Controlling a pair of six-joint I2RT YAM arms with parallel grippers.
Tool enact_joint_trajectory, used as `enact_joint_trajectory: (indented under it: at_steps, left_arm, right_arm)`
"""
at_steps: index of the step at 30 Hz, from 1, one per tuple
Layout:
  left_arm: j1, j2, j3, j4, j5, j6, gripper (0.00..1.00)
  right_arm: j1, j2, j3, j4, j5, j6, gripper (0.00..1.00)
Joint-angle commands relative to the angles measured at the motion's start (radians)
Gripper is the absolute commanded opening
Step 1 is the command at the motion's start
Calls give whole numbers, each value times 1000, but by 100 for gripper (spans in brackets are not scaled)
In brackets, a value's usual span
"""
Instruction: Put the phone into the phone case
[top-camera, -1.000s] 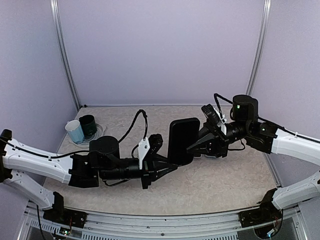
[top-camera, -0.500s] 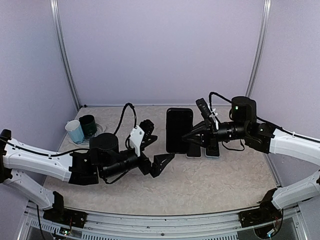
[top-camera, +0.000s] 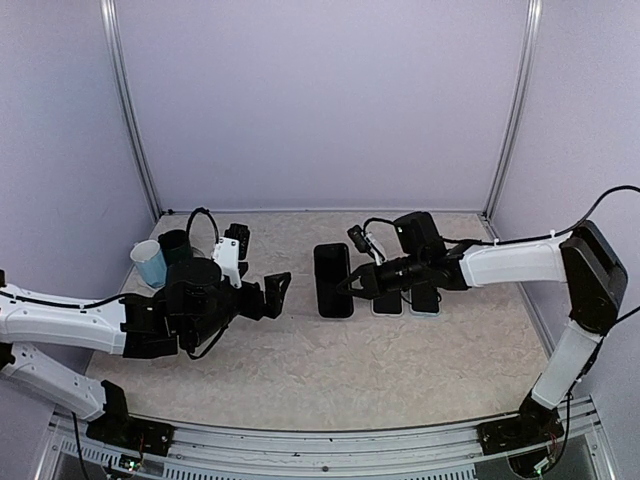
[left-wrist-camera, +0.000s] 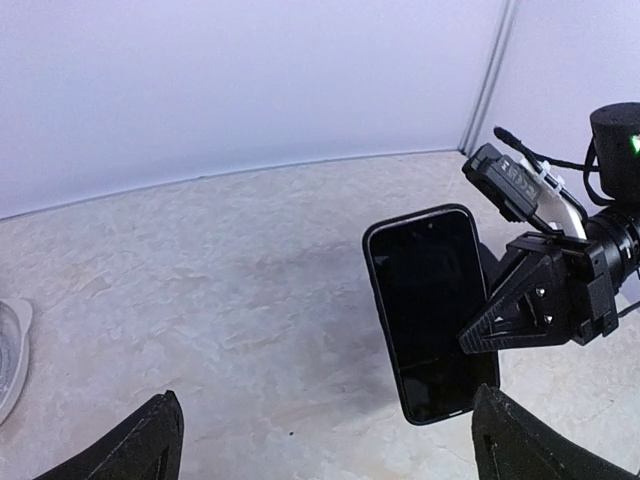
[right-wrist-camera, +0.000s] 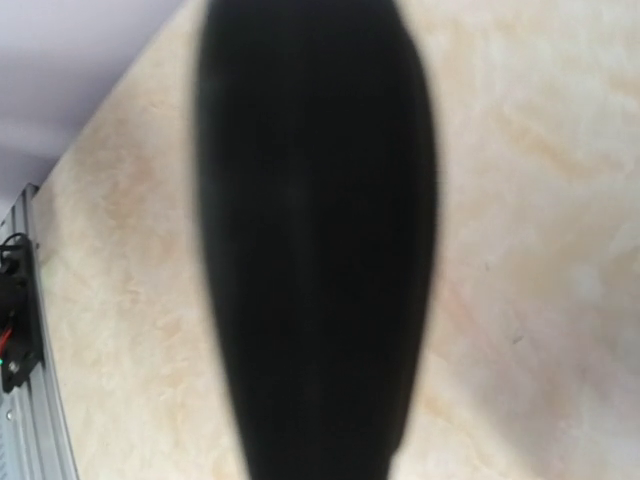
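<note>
Clamping one phone (top-camera: 333, 280): right claw (top-camera: 350, 285). Left claw (left-wrist-camera: 322, 415) spread wide. Two cups (top-camera: 150, 263) far left.

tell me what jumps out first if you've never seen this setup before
The black phone near the middle of the table, pinched at its edge by the right claw, draws the eye first. Next is the left claw, spread wide open to the phone's left and apart from it. A pale blue cup and a dark cup sit at the far left.
</note>
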Motion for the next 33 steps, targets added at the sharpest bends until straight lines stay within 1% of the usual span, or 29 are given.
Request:
enact_joint_trajectory:
  at_steps: [1,4,11,13,16,19,21,23,28,29,31,33]
  left_arm:
    - [31,3,-12,-94,-47,-74,99]
    - [59,22,-18,-117,-24,-116,99]
    - [123,116,-22,-128,75,-181,99]
    - [132,176,1,-142,93,-193,98]
    - [136,285,58,-179,124,-195,92]
    - [138,358,88,-188,157,-205,91]
    - [138,362,61,-121,232,-190,92]
    - [138,331,5,4,324,-171,94]
    - [136,192,-178,384,565,-104,95]
    - [136,152,-208,450,622,-92,94]
    - [132,109,-237,534,722,-68,85]
    - [131,87,-239,561,793,-57,83]
  right_arm:
    - [-7,83,75,112,-77,112,0]
    - [-15,144,98,170,-125,183,0]
    - [-43,293,177,186,-153,266,0]
    - [-51,330,196,196,-179,285,0]
    - [-56,367,222,186,-206,286,0]
    - [-56,348,192,204,-241,295,0]
    - [-56,302,150,227,-248,292,0]
    - [-56,252,120,231,-271,249,0]
    - [-48,125,49,257,-460,64,0]
    - [-45,96,36,252,-495,24,0]
    - [-33,30,5,267,-544,-37,0]
    - [-7,-32,-8,265,-580,-97,0]
